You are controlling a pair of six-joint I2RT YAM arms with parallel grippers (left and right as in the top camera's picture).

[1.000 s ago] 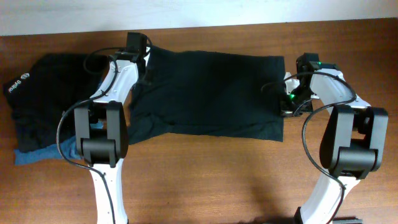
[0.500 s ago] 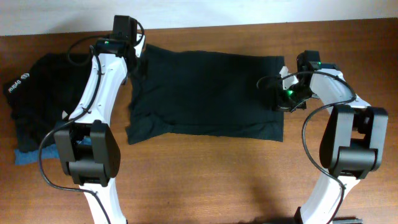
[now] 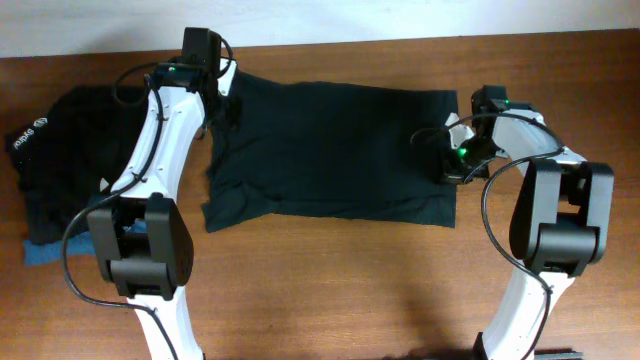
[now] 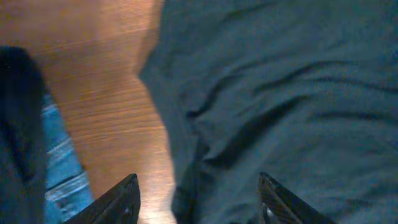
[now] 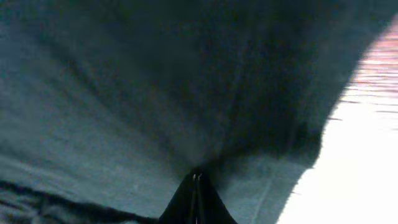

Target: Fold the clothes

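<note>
a: what's the surface?
b: a brown wood-grain tabletop (image 3: 330, 290), with a strip of pale wall (image 3: 100, 20) along the far edge.
a: and the clothes?
b: a black t-shirt (image 3: 330, 150) lies spread flat in the middle, soft and lightly creased, roughly a rectangle. a pile of dark clothes (image 3: 70, 150) with white lettering sits at the left end, with a blue denim piece (image 3: 45, 252) under it.
a: the tools?
b: the left tool (image 4: 199, 199) hangs over the shirt's far left edge, fingers apart, one above bare wood. the right tool (image 5: 196, 186) is at the shirt's right edge, fingers pressed together on the fabric, folds gathering toward the tips.
</note>
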